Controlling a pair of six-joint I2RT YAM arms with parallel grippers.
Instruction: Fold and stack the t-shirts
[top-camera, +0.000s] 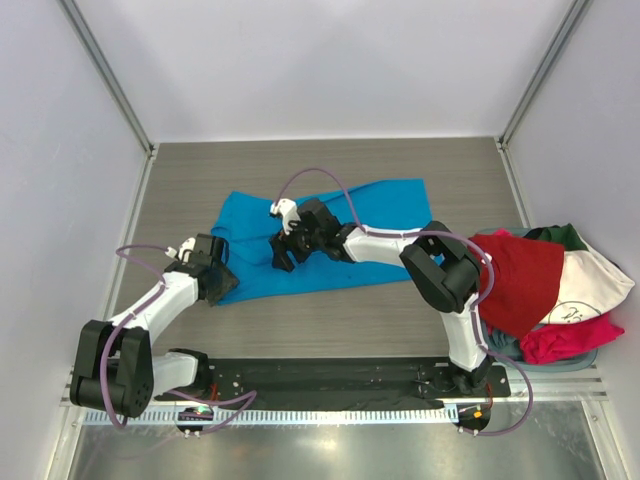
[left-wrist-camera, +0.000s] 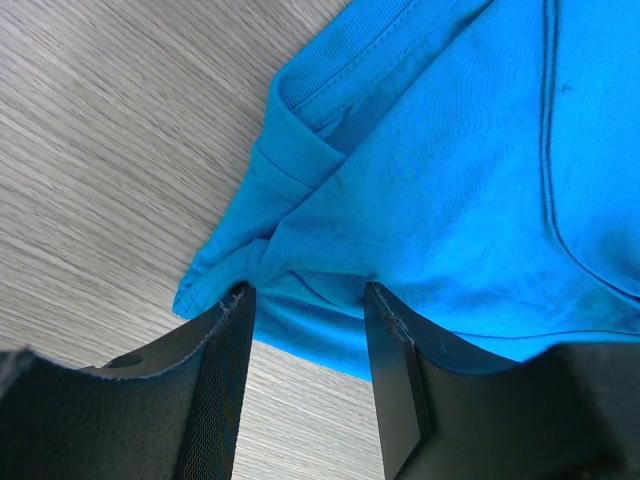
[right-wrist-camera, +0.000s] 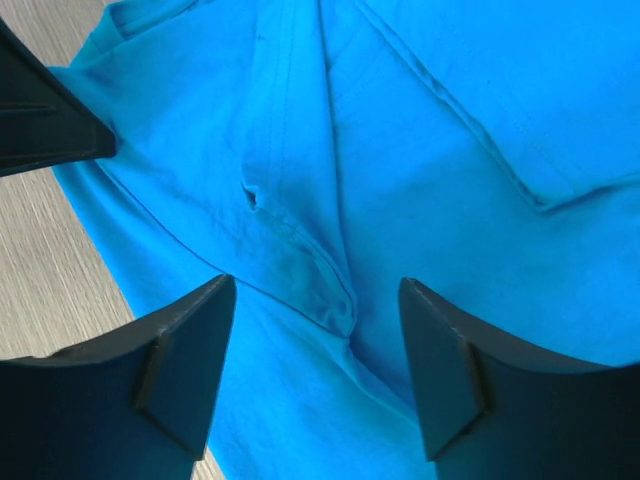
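The bright blue t-shirt lies partly spread on the wooden table, with creases and folded-in parts. My left gripper is at its near left corner. In the left wrist view the fingers stand apart, with the bunched hem of the shirt at their tips. My right gripper is low over the shirt's left middle. It is open above a raised crease in the cloth. Red, white, dark green and magenta-pink t-shirts lie heaped at the right edge.
White walls close in the table on the left, back and right. A black rail with the arm bases runs along the near edge. A dark part, probably the left gripper, shows at the top left of the right wrist view.
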